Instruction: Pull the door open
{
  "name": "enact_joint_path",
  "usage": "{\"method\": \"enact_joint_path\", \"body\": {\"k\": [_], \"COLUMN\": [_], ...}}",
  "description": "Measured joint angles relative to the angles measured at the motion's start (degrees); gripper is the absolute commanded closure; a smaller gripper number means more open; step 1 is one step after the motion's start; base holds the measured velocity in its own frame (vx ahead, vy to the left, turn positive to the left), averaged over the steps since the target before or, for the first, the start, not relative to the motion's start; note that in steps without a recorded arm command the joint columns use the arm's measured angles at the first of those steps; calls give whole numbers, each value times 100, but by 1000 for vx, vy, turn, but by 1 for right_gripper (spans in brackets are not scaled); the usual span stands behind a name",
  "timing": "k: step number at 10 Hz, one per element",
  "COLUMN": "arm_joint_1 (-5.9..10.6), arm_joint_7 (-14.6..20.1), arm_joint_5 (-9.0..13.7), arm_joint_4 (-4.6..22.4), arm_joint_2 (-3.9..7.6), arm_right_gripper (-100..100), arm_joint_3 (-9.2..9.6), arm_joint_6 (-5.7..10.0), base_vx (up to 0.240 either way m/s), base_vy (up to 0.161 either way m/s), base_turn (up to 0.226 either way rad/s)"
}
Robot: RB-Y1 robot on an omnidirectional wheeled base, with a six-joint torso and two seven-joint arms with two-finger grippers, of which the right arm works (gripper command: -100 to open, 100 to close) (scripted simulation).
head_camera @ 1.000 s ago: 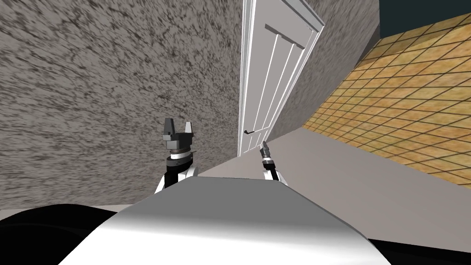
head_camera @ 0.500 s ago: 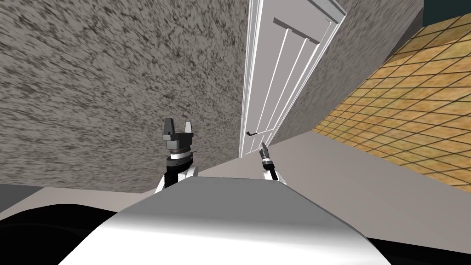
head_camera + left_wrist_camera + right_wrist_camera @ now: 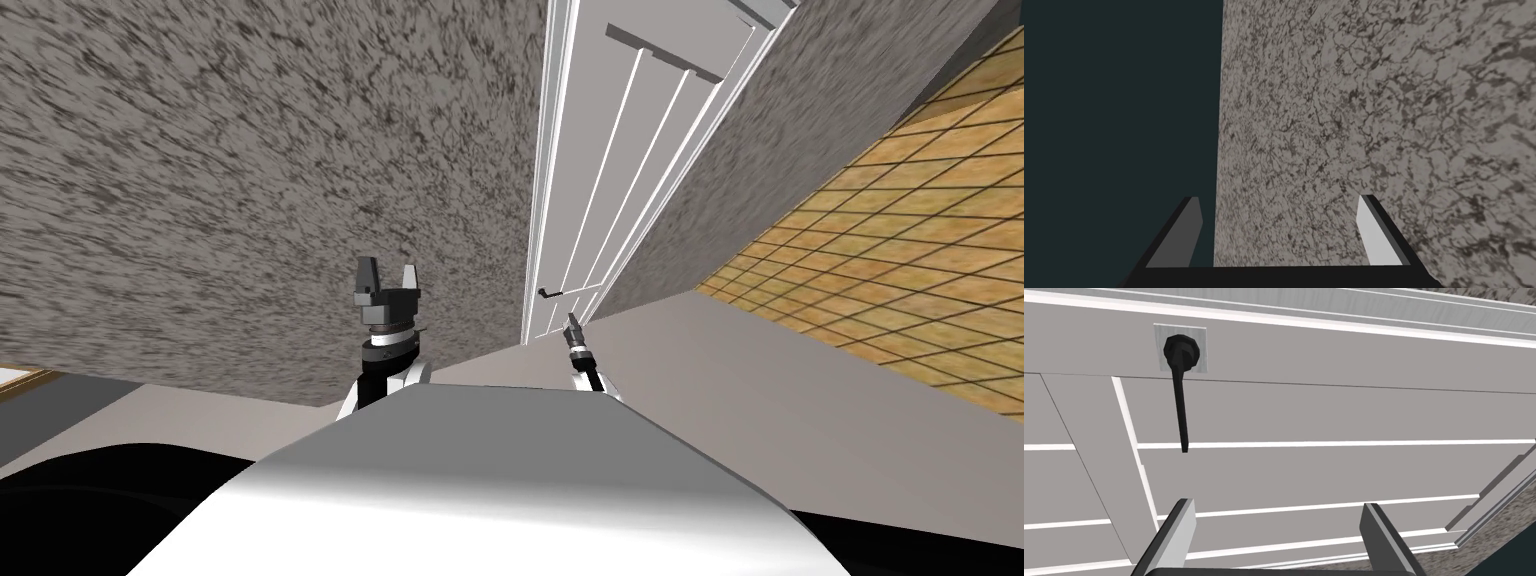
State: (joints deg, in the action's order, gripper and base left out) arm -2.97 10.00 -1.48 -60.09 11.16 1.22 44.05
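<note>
right gripper (image 3: pixel 1276 508): spread wide | black handle (image 3: pixel 1181 405): ahead, not touching it

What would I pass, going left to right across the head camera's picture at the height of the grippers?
The left gripper → black door handle → right gripper → tan tiled surface.

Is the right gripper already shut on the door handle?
No, the right gripper is open and short of the black handle, which sticks out from the door untouched.
</note>
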Motion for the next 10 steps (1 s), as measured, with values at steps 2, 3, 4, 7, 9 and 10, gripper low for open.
{"method": "enact_joint_path", "body": {"k": [2,3,4,7,9,10], "arm_joint_1": [112,161,209,439,597,629], "arm_joint_7": [56,86,119,217,273,298], "arm_joint_5": [14,22,29,54,70,76], "arm_joint_4": [289,436,582,1151,1529,1628], "arm_joint_2": [40,66,89,157,189,205], "arm_right_gripper": [-100,-100,-100,-100,-100,-100], "arm_joint_3": [19,27,42,79,99,113], "arm_joint_6": [89,131,164,309,403,424], "base_vx": [35,48,47,46,43,44], "base_vy": [-54,-82,-100,-82,-82,-82], "base_turn": [99,184,194,170,139,140]}}
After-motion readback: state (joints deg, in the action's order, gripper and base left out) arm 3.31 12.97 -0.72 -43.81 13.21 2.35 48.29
